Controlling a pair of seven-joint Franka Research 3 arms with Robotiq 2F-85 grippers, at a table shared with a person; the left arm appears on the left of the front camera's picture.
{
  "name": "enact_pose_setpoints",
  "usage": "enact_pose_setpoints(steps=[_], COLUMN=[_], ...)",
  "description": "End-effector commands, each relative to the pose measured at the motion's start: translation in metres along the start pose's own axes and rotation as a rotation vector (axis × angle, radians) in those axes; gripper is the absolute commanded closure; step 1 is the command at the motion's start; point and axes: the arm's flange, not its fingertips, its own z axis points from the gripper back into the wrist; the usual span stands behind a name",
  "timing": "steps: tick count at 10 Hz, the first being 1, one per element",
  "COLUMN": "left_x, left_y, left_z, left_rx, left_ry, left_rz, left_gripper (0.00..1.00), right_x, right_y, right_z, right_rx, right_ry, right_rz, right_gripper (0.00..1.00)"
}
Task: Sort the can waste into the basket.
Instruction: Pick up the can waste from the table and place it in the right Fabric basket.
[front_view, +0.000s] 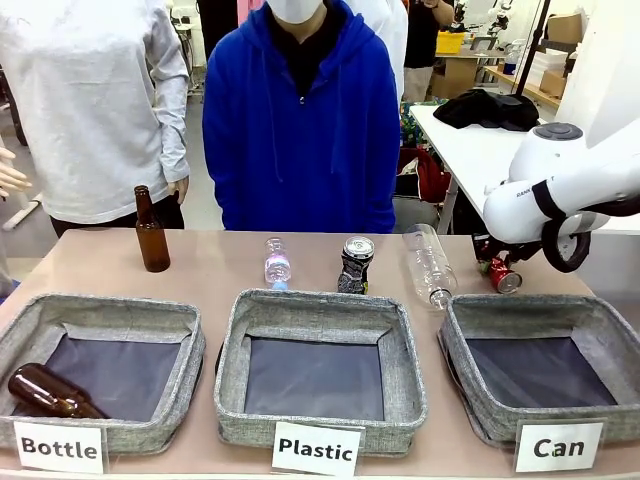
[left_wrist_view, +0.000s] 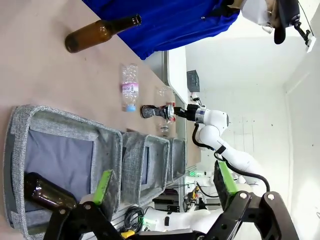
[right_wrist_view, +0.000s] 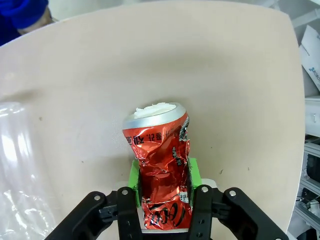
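Note:
My right gripper (right_wrist_view: 164, 177) is shut on the crushed red can (right_wrist_view: 159, 165), its green pads (right_wrist_view: 134, 180) pressed on both sides and the can's silver top pointing away. In the front view the red can (front_view: 503, 277) and right gripper (front_view: 495, 262) sit low at the table, just behind the far rim of the grey basket labelled "Can" (front_view: 540, 310). The black can (front_view: 355, 265) stands upright behind the middle basket. My left gripper (left_wrist_view: 164, 182) is open and holds nothing, to the left of the "Bottle" basket (left_wrist_view: 60, 125).
A brown bottle (front_view: 151, 232) stands at the far left; another (front_view: 50, 392) lies in the "Bottle" basket (front_view: 110, 312). A small plastic bottle (front_view: 277, 265) and a large clear one (front_view: 430, 265) lie behind the "Plastic" basket (front_view: 320, 305). A person in blue (front_view: 300, 120) stands across the table.

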Motion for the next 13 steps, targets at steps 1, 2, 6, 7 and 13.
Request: enact_pose_setpoints(steps=[1,2,6,7,13], left_x=[-0.003,-0.003,-0.003,-0.003,-0.003], left_y=[0.000,0.000,0.000,0.000,0.000], left_z=[0.000,0.000,0.000,0.000,0.000], left_rx=[0.002,0.002,0.002,0.002,0.002], left_ry=[0.017,0.017,0.017,0.017,0.017], left_rz=[0.011,0.011,0.011,0.011,0.011], left_gripper=[0.00,0.00,0.00,0.00,0.00], right_x=[0.000,-0.005,-0.074,-0.099,-0.209], right_y=[-0.001,-0.004,-0.029,-0.040,-0.066], right_z=[0.011,0.022,0.155,0.187,0.248], right_rx=[0.014,0.021,0.082,0.129,0.254], right_ry=[0.007,-0.009,-0.102,-0.027,0.053], right_rz=[0.007,0.020,0.198,0.310,1.286], right_gripper=[0.93,0.93,1.00,1.00,1.00])
